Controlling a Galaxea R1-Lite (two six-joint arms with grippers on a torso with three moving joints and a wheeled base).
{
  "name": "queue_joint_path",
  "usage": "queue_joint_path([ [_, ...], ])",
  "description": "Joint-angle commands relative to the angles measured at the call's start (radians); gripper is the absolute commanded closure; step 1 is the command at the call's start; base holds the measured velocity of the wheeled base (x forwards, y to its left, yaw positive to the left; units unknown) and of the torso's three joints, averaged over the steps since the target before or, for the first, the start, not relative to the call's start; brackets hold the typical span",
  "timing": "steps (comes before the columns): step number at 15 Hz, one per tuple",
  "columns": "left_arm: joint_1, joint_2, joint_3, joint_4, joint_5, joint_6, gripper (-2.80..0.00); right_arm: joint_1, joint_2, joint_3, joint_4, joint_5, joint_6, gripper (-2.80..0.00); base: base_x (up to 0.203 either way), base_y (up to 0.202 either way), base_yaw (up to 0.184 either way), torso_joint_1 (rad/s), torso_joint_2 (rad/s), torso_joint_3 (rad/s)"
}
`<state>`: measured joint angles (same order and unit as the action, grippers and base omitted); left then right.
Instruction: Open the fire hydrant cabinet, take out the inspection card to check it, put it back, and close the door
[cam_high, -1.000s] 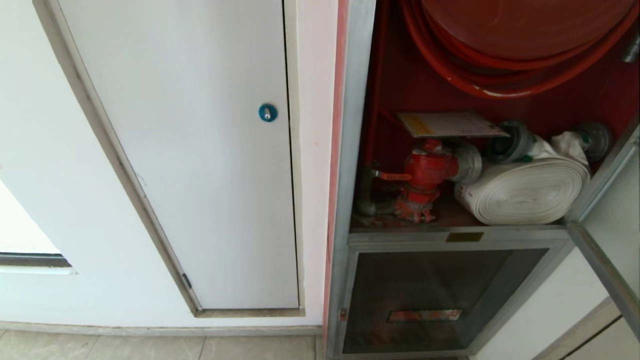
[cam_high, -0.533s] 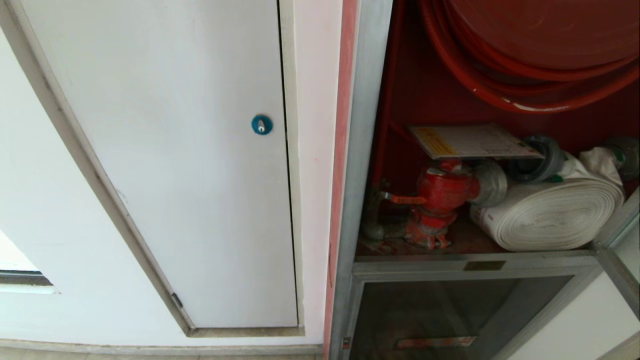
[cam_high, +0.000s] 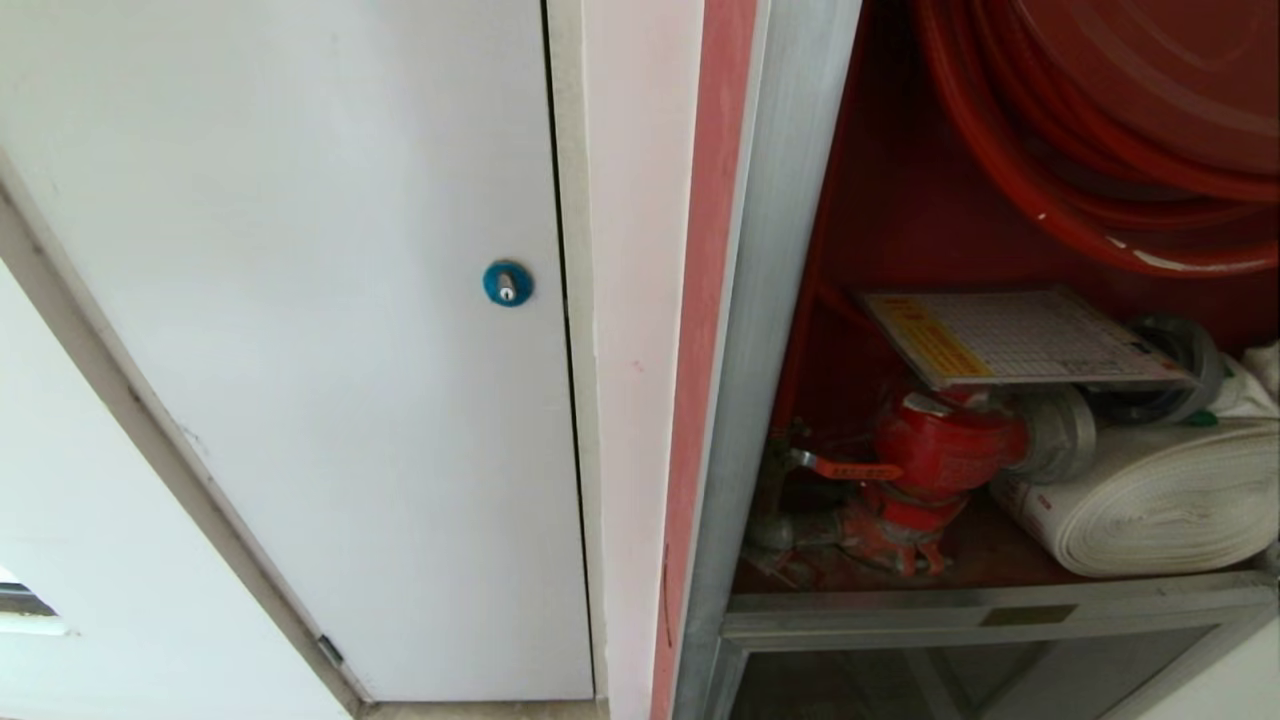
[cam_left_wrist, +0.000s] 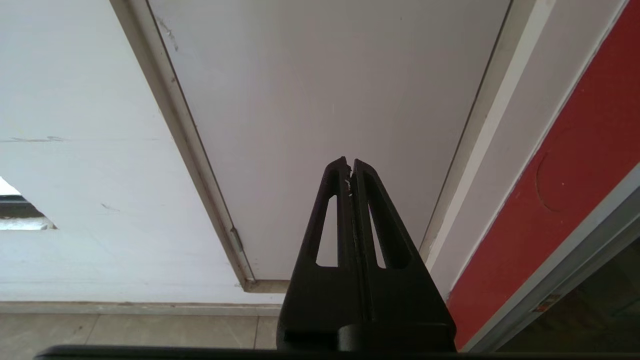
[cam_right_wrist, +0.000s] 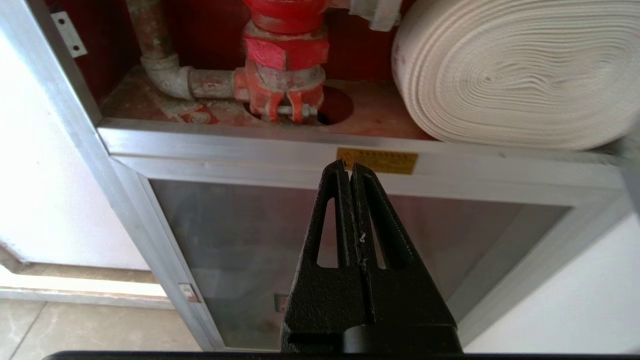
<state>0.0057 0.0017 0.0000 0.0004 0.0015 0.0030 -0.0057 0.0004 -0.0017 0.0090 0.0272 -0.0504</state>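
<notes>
from the head view, the fire hydrant cabinet stood open on the right, its silver frame running up beside a red strip of wall. inside it the inspection card lay nearly flat on top of the red valve, its long axis running left to right and slanting slightly down toward the right, the yellow strip along its left short end. the white rolled hose lay on the cabinet floor just right of the valve, and the red hose reel filled the upper right corner. left of the cabinet was a white flush panel with a round blue lock. neither arm showed here.

in the left wrist view, the left gripper hung before the white panel, fingers pressed together — clenched on nothing.

in the right wrist view, the right gripper was likewise clenched and empty, its tip in front of the silver rail below the valve, near a small yellow label. under the rail sat the lower glass panel. the card was out of this view.
</notes>
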Motion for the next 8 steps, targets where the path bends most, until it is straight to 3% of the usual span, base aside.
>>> queue_joint_path([
  [1,0.0,0.001,0.0,0.0,0.0,0.0,0.0,0.0,-0.002,0.002,0.0,0.0,0.004,0.0,0.0,0.0,0.0,0.0,0.0,0.0],
  [8,0.0,0.001,0.002,0.0,0.0,-0.005,0.0,0.0,-0.002,0.0,0.0,-0.001,0.002,0.0,0.0,0.0,0.0,0.0,0.0,0.0],
])
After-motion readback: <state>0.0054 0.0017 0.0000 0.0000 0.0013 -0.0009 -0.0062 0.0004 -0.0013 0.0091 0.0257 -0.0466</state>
